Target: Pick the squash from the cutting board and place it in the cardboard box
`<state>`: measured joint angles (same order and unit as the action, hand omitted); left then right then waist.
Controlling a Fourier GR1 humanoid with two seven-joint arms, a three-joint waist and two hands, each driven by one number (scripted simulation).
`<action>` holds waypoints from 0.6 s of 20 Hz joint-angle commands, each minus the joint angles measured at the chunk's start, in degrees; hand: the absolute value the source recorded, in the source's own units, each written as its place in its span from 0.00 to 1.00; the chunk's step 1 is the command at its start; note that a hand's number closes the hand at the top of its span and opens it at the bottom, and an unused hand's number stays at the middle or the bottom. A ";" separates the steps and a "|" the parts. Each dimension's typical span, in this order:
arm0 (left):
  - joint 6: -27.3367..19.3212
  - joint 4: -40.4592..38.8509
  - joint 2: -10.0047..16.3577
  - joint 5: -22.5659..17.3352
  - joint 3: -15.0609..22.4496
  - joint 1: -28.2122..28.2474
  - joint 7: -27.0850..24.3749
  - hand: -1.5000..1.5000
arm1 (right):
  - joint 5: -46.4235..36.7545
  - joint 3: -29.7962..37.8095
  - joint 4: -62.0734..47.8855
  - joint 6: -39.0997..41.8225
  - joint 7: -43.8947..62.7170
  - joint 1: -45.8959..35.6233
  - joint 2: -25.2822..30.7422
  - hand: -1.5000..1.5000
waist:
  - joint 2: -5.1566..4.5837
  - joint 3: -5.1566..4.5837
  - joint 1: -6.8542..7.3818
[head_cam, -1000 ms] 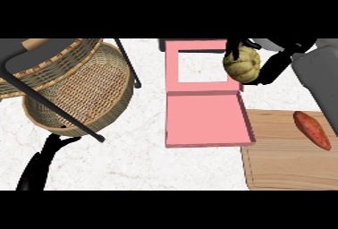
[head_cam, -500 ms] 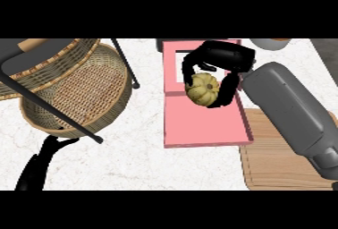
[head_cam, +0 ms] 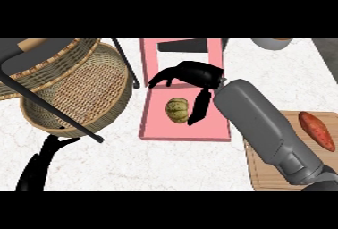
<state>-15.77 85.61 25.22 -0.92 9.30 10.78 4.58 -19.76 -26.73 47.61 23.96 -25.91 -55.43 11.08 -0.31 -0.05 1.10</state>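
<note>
The squash (head_cam: 177,110), pale yellow-green and ribbed, lies on the lower pink panel of the cardboard box (head_cam: 157,129). My right hand (head_cam: 196,75) hovers just behind it with fingers spread and open. One finger (head_cam: 198,109) reaches down along the squash's right side, and none curls round it. The grey right forearm (head_cam: 264,129) crosses the wooden cutting board (head_cam: 325,163) at the lower right. My left hand (head_cam: 38,165) rests at the lower left, fingers relaxed.
An orange sweet potato (head_cam: 315,130) lies on the cutting board. A large wicker basket (head_cam: 73,89) with black metal rods (head_cam: 52,112) fills the left. A grey bowl (head_cam: 271,43) sits at the top right. A dark object (head_cam: 186,45) shows through the window in the box's lid.
The right hand carried the squash left and down over the box and has let it go. The squash now lies on the pink panel. The left hand has stayed put.
</note>
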 commanded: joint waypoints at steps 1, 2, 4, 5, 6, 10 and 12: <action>1.27 3.83 -1.99 -1.00 0.45 -8.45 -0.57 0.50 | 3.25 2.93 -1.83 0.39 0.57 1.13 -3.49 0.00 | 0.12 0.06 -1.25; -0.24 3.67 -3.42 -0.40 0.77 -7.62 -1.88 0.50 | 5.21 5.77 -3.34 1.26 0.95 -0.35 -2.55 0.00 | 0.04 0.04 -1.02; -0.05 3.18 -2.71 -0.68 -0.20 -8.48 -1.11 0.50 | 8.86 9.60 -4.02 -0.82 1.57 0.93 -5.00 0.00 | 0.05 0.06 -1.68; 0.42 2.28 -2.46 -0.51 -0.23 -7.79 -2.74 0.50 | 10.24 11.58 -4.95 -1.26 1.52 1.15 -4.59 0.00 | -0.03 0.04 -1.69; -0.10 4.17 -2.82 -0.40 0.27 -7.24 -1.49 0.50 | 12.22 14.38 -6.70 -1.63 2.71 -0.60 -4.98 0.00 | -0.14 0.09 -0.99; 1.22 4.86 -2.13 -0.62 0.32 -8.15 -0.93 0.50 | 18.11 20.38 -10.93 1.81 4.06 -3.23 -4.37 0.00 | -0.45 0.09 -0.56; 0.82 3.10 -2.38 0.09 0.09 -8.45 -2.38 0.50 | 20.76 23.14 -13.75 5.04 3.86 -3.43 -2.01 0.00 | -0.69 0.06 -0.59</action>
<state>-15.44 86.14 24.99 -0.62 8.81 11.04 4.31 -3.57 -8.73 38.23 26.44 -22.16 -57.92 7.72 -0.73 -0.14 1.12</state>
